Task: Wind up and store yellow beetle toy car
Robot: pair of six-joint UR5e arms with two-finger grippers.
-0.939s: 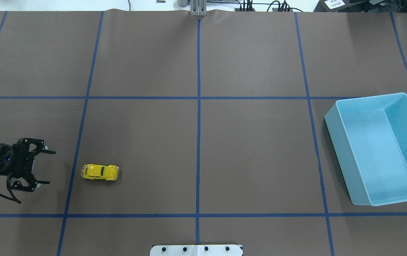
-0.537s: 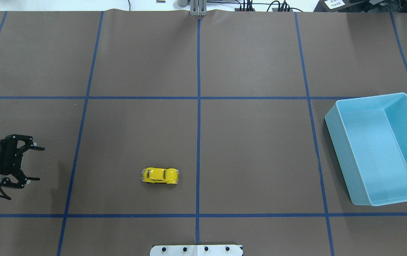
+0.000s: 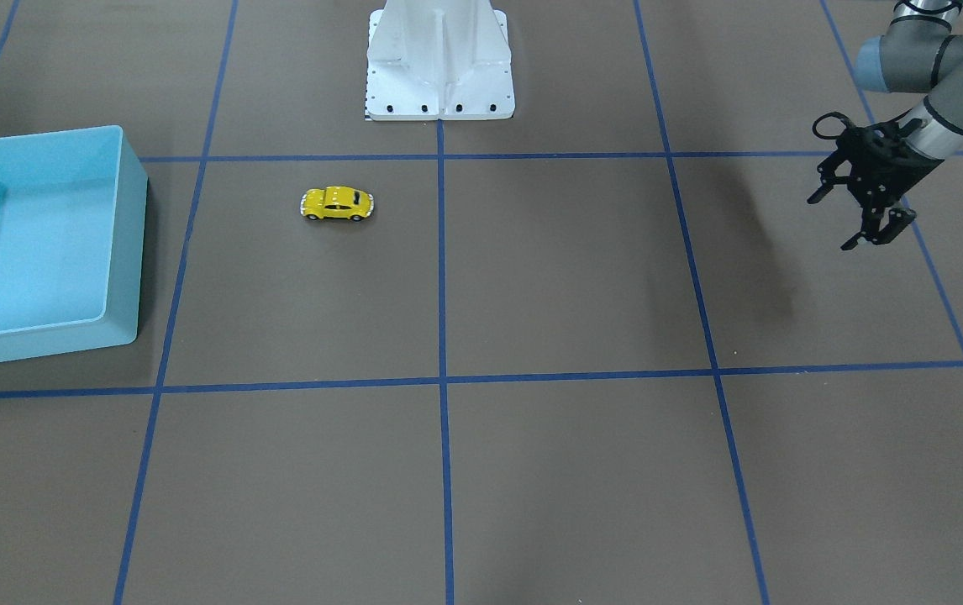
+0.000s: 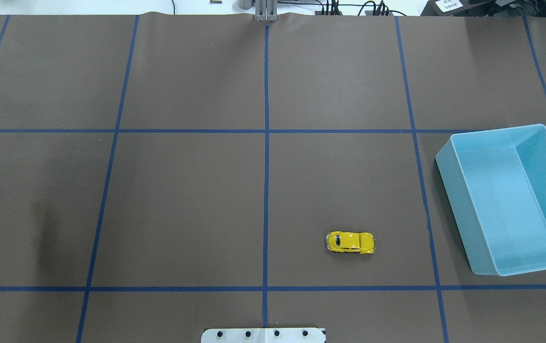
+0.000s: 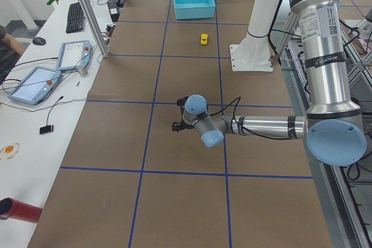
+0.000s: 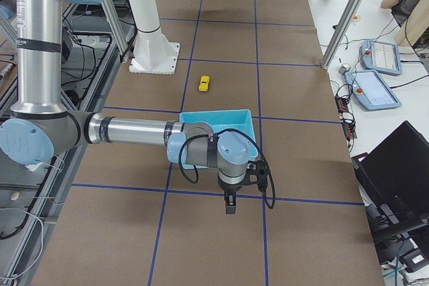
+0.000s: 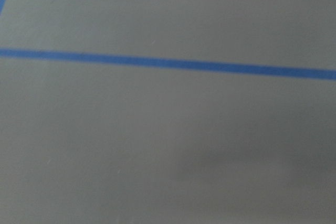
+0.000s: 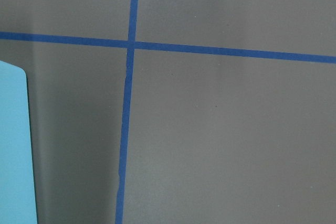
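Glossy yellow beetle toy car (image 4: 350, 242) on brown paper (image 4: 182, 190), left tool (image 3: 829, 224) apart, right tool (image 6: 229, 206), state unclear.

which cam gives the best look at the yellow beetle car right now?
Overhead exterior: the yellow beetle toy car appears largest there, whole and unobstructed, apart from the light blue bin. Front-facing shows it whole too, slightly smaller. Both side views show only a small yellow speck. Neither wrist view shows it.

Blue tape lines (image 4: 267, 190) grid the brown table (image 4: 182, 190); two pendants (image 5: 34, 84) and a keyboard (image 5: 75, 17) lie on the white desk (image 5: 23, 129).
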